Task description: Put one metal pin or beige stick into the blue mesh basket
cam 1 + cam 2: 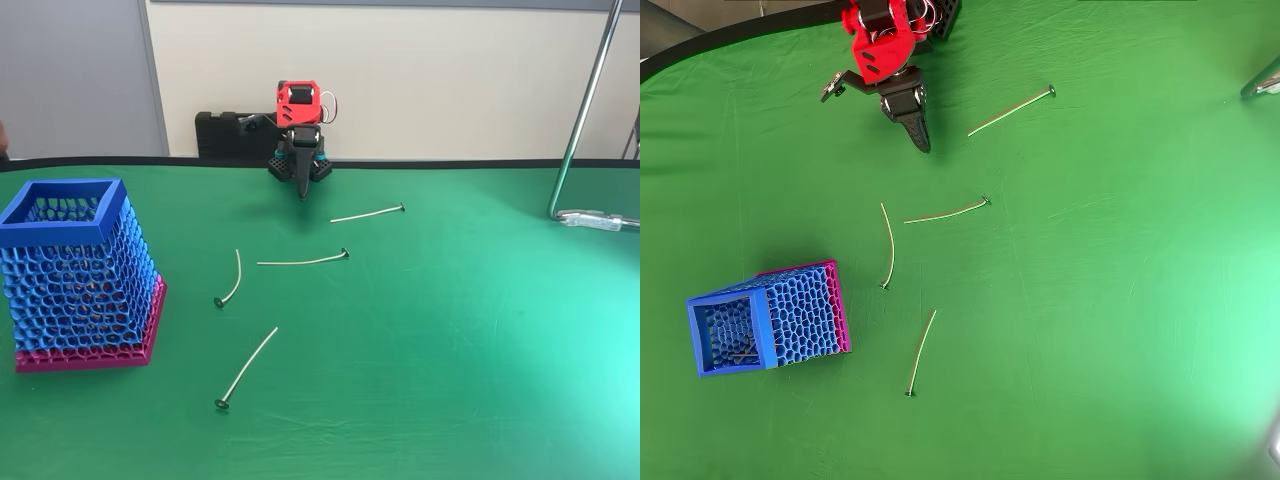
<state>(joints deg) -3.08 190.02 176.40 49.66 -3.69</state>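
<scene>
My jaws are closed on nothing, their tip pointing down near the far edge of the green counter (450, 330). Four pins lie loose on the cloth; the long, nearly straight pin (302, 261) lies mid-counter, near my tip. The blue basket (78, 275) stands at the near left, well apart.

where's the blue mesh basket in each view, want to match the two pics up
Fixed view: the blue mesh basket stands at the left edge, upright on the green table, left of the curved pin.
Overhead view: the same basket sits lower left, its open top facing the camera.
Shared landmark: the curved pin lies just right of the basket in both, with the gripper farther off beyond it.
</scene>
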